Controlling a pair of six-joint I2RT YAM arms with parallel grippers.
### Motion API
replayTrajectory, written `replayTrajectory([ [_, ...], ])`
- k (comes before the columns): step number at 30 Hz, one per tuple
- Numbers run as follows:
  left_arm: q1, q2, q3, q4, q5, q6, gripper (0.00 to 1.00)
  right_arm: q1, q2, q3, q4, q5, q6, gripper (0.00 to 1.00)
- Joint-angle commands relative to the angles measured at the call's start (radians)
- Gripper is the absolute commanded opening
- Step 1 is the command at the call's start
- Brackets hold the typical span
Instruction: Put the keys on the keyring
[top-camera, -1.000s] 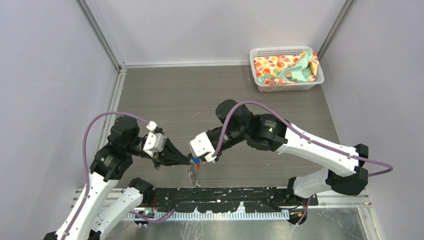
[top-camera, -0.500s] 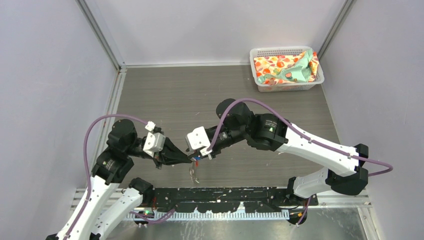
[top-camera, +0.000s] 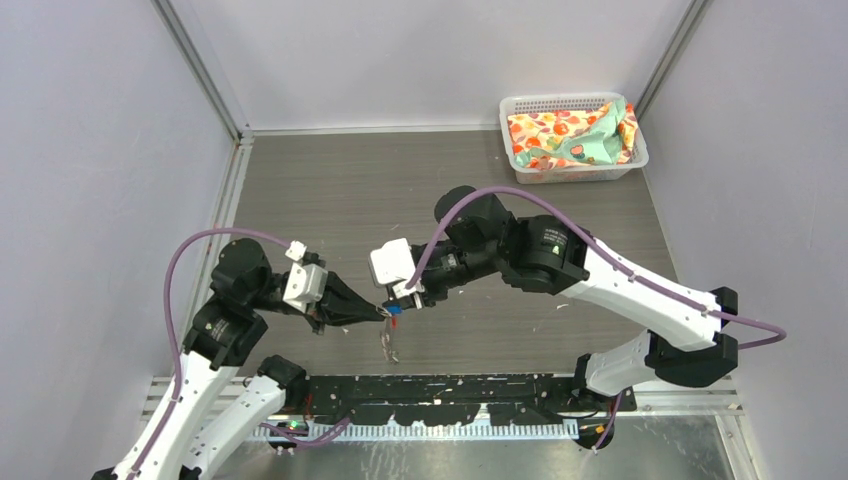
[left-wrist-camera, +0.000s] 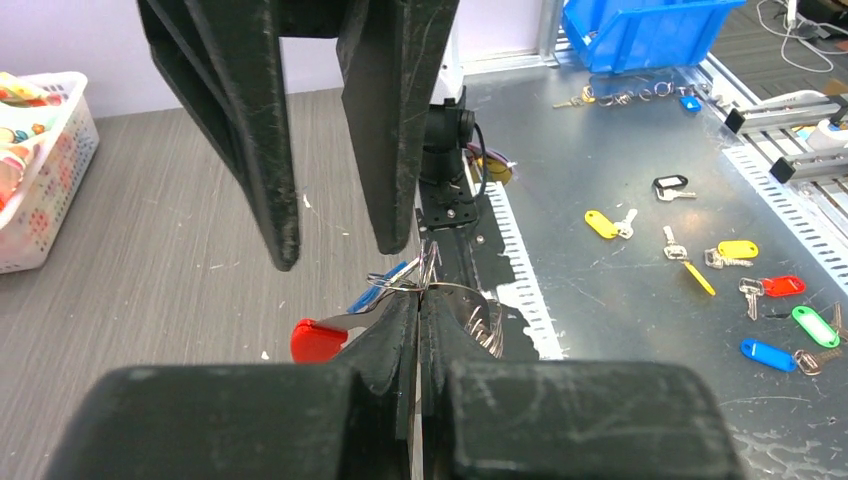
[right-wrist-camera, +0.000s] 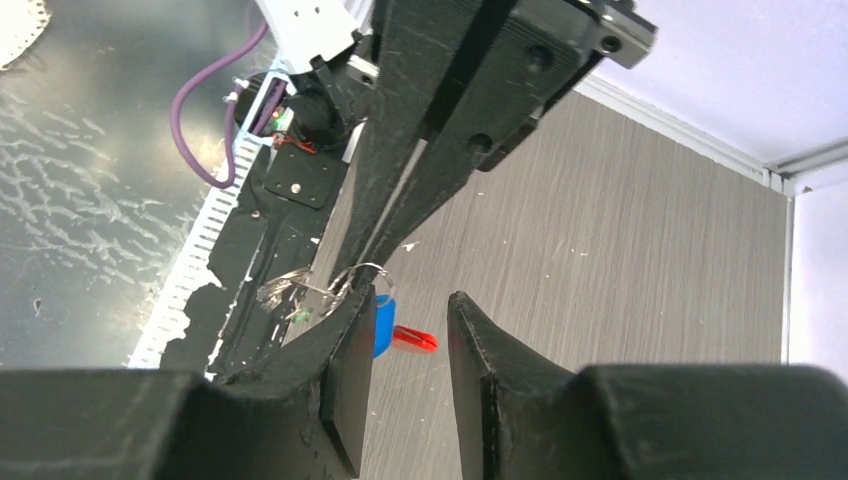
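Observation:
My left gripper (top-camera: 380, 314) is shut on the thin silvery keyring (left-wrist-camera: 462, 294) and holds it above the table. The ring's red tag (left-wrist-camera: 318, 340) hangs just to the right of the fingers. The blue-headed key (left-wrist-camera: 385, 283) hangs on the wire loops at the fingertips. In the right wrist view the blue key (right-wrist-camera: 384, 322) sits just behind my right gripper's left finger, with the red tag (right-wrist-camera: 414, 340) beyond it. A small green bit (right-wrist-camera: 300, 315) shows among the hanging loops. My right gripper (top-camera: 403, 300) is open and empty, right next to the left fingertips.
A white basket (top-camera: 573, 140) with a patterned cloth stands at the far right corner. The black rail (top-camera: 450, 405) runs along the near edge. Several loose tagged keys (left-wrist-camera: 740, 250) and a blue bin (left-wrist-camera: 650, 25) lie on the metal surface beyond the rail.
My right gripper has risen and shifted slightly left and away from the hanging keyring. The left gripper has kept its hold and barely moved.

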Motion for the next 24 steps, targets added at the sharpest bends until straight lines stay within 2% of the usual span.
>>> replayTrajectory([
  [1,0.0,-0.02,-0.004,0.105,-0.023,-0.061,0.0,0.004,0.024,0.111,-0.076,0.111,0.062,0.4],
  [7,0.0,-0.047,-0.051,0.211,-0.148,-0.171,0.0,-0.008,0.033,0.225,-0.184,0.15,0.109,0.45],
  [13,0.0,-0.055,-0.062,0.261,-0.242,-0.213,0.0,-0.009,0.011,0.228,-0.205,0.07,0.178,0.48],
  [17,0.0,-0.059,-0.064,0.283,-0.288,-0.236,0.0,-0.008,0.04,0.226,-0.208,0.055,0.218,0.45],
  [24,0.0,-0.065,-0.064,0.255,-0.223,-0.221,0.0,-0.009,0.052,0.207,-0.131,0.086,0.244,0.37],
])
